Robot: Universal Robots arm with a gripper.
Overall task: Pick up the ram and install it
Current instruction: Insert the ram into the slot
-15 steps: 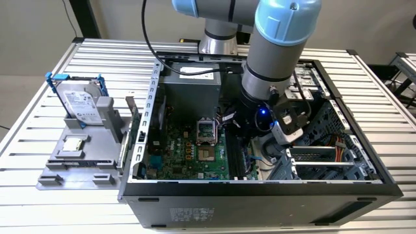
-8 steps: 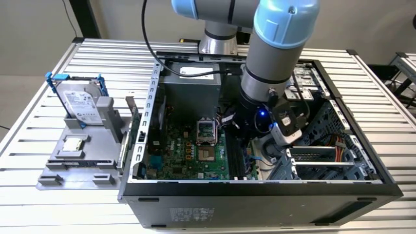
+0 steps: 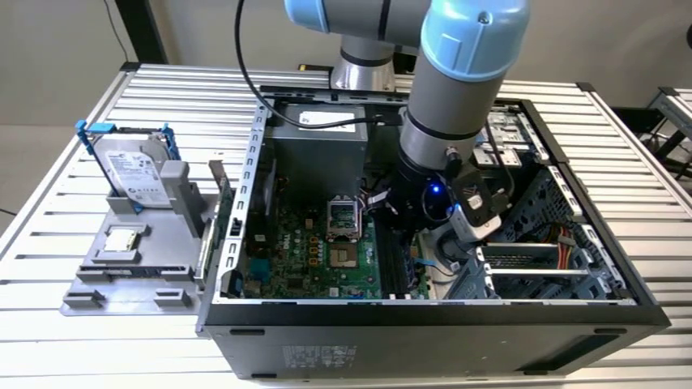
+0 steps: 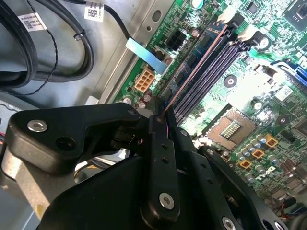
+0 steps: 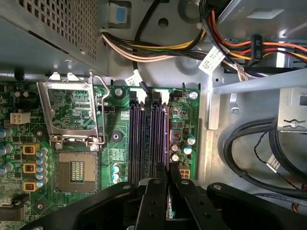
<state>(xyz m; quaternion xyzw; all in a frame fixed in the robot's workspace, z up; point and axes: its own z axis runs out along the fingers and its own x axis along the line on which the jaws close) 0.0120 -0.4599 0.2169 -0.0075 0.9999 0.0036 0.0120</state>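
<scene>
Over outermost memory slot (image 5: 165,139), ram (image 4: 194,67) stands edge-on, I hold it pinched between closed fingers of gripper (image 4: 160,117); arm deep inside open computer case (image 3: 605,275); insertion step, I judge; seating depth unclear, possibly not latched; next move calls for straight downward press, alignment kept.
</scene>
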